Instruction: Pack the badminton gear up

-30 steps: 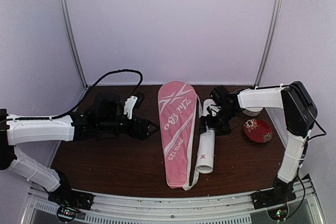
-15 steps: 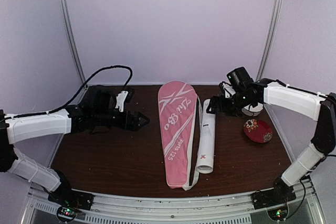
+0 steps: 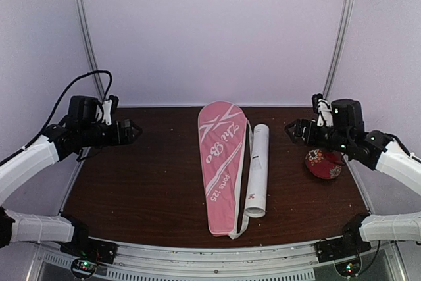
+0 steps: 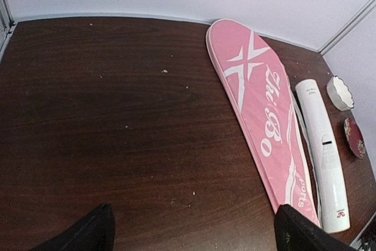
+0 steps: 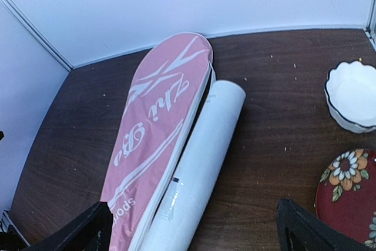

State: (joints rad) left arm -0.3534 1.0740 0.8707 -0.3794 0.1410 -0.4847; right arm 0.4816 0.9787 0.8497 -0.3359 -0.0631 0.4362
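Both arms pulled back; left claw [image 3: 136, 129], right claw [image 3: 289, 131] open, empty; tube [image 5: 197, 168] near end cropped in right wrist view.

White arm shells [image 3: 25, 164], black wrist joints [image 3: 84, 113], thin black cable [image 3: 77, 81]

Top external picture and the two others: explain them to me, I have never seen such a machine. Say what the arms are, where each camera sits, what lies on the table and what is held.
These are two white robot arms, the left arm and the right arm, bolted at the near edge of a brown table. The wide picture looks down from above and behind them; the other two come from a camera on each wrist, with dark fingertips in the bottom corners. On the table lie a pink racquet cover, a long white tube beside it, a red flowered dish and a white bowl. Both arms' jaws stand open and hold nothing.
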